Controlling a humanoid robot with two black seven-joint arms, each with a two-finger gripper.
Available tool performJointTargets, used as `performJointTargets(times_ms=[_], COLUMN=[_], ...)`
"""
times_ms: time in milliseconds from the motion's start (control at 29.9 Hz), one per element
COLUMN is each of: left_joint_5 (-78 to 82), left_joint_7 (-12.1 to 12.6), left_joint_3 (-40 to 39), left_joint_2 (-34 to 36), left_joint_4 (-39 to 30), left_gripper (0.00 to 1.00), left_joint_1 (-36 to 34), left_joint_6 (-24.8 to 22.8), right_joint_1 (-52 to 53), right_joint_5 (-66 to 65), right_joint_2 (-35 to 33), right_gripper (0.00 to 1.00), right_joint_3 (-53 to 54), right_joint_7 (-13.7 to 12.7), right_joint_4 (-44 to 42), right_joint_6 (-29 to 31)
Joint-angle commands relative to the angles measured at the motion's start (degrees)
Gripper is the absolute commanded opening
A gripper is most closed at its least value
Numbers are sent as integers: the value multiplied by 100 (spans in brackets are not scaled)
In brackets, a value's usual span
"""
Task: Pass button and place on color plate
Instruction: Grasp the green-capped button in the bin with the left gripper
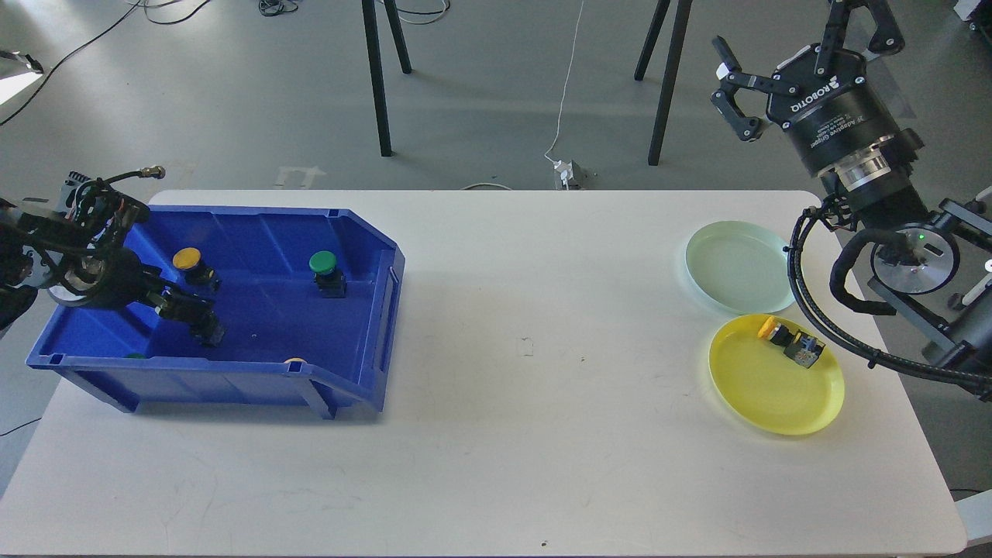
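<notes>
A: Where is the left tool [203,324]?

B: Down inside the blue bin [341,232], at the left end of the white surface [504,403]. It is dark and seen at a slant near the bin floor, so I cannot tell whether it is released or clenched.

A: Which buttons are in the bin?

B: A yellow button [190,261] sits just behind the left tool, close to it. A green button [327,270] stands upright further right, well apart from the tool. Two more coloured caps peek over the bin's near wall, one green [135,356] and one yellow [294,361], mostly hidden.

A: And the right tool [783,46]?

B: Raised off the surface past its far right corner, its fingers spread wide, released, grasping nothing.

A: The plates?

B: Two at the right end of the surface. The pale green plate [736,267] lies further back. The yellow plate [775,387] lies nearer, just beside it. A yellow-capped button [790,339] rests on its side on the yellow plate, near the far rim.
</notes>
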Motion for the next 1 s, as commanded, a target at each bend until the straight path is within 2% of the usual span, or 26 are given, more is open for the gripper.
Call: performJointTargets(times_ms=[0,501,802,969], left_joint_5=[-7,-7,19,-25], left_joint_7=[0,0,0,0], left_joint_3=[-4,5,31,224], left_joint_2=[-48,-346,-338,-373], left_joint_4=[7,429,429,543], left_gripper=[97,94,71,69], left_joint_1=[5,233,347,356], left_joint_6=[0,0,0,0], right_joint_1=[-36,-80,-115,-150], right_joint_5=[0,-8,-26,-26], right_joint_2=[0,0,0,0], right_gripper=[99,99,99,99], right_joint_3=[-1,-1,7,7], right_joint_7=[0,0,0,0], right_joint_4=[-1,8,-1,8], right_joint_6=[0,0,0,0])
